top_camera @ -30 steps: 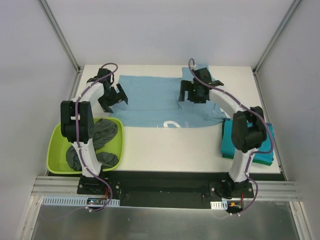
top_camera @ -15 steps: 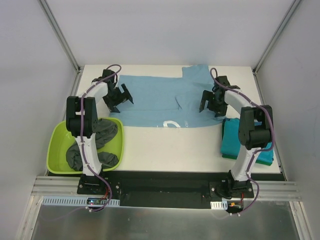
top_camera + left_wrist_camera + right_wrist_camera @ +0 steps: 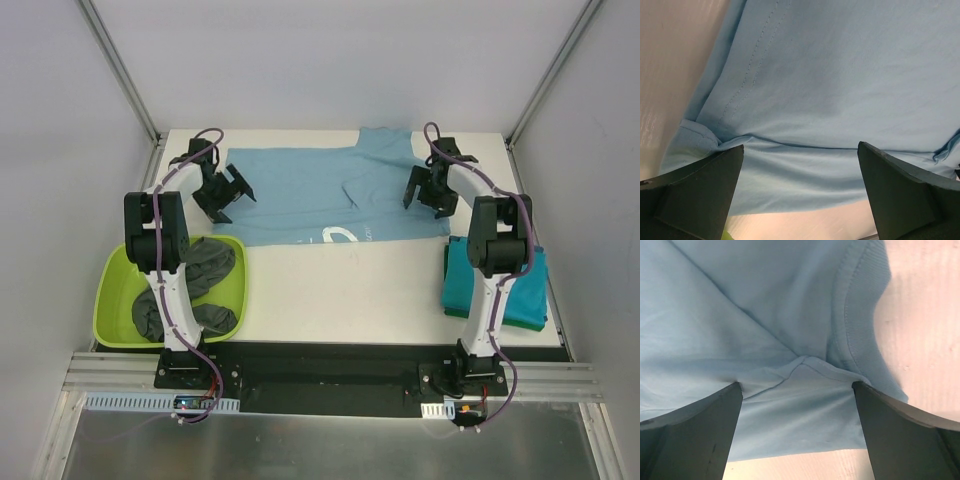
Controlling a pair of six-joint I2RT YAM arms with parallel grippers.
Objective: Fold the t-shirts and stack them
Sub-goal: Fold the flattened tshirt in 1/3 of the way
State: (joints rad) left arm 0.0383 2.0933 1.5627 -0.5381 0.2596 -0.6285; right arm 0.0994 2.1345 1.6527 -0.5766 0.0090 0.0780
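Light blue t-shirt (image 3: pixel 300 195): spread flat across the far half of the surface (image 3: pixel 340 290), print showing near its front edge.
Left pincer (image 3: pixel 232 190): jaws wide apart, nothing held, hanging over the shirt's left end, where the stitched hem (image 3: pixel 695 135) curls under itself.
Right pincer (image 3: pixel 422 190): also spread wide and empty, above the right end, where a ribbed band (image 3: pixel 860 325) (the collar, I think) meets a small tuck of cloth.
Handling: thin, light jersey. I expect it to sag, drag and wrinkle rather than hold any shape.
Where to grip: pinch the doubled edges, hem on the left and ribbed band on the right, since a single layer would likely slip free.
Watch for: uneven lifts by the two pincers, which would skew the fold.
Teal t-shirt (image 3: pixel 528 285): already folded, at the right edge, the likely stacking spot.
Dark grey t-shirts (image 3: pixel 205 265): crumpled in the lime tub (image 3: pixel 110 300), waiting.
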